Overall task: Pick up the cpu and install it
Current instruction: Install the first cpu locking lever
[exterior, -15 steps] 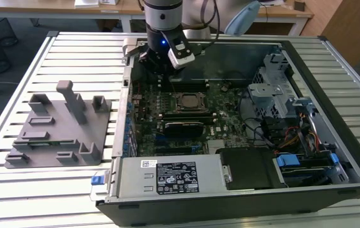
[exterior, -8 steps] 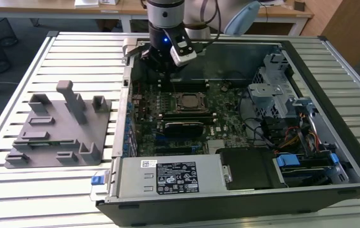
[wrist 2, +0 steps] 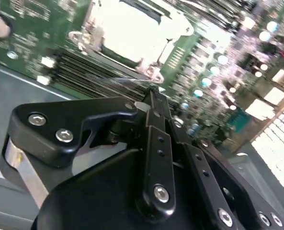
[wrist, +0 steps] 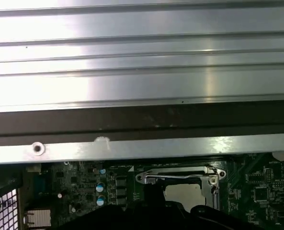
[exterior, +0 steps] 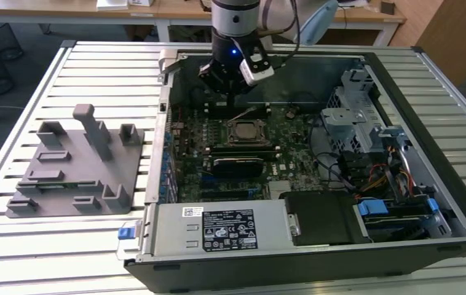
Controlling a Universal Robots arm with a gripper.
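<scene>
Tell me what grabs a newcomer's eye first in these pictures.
The open black computer case on the slatted metal table dominates, its green motherboard exposed. The black robot gripper with a blue light hangs inside the case above the square metal-framed socket, where the silvery-white square cpu lies. On the exterior view's left sits a grey plastic fixture tray.

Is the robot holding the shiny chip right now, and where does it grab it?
No, it isn't holding it. The gripper hangs above the socket inside the computer case, and a pale square, perhaps the cpu, lies in the socket.
</scene>
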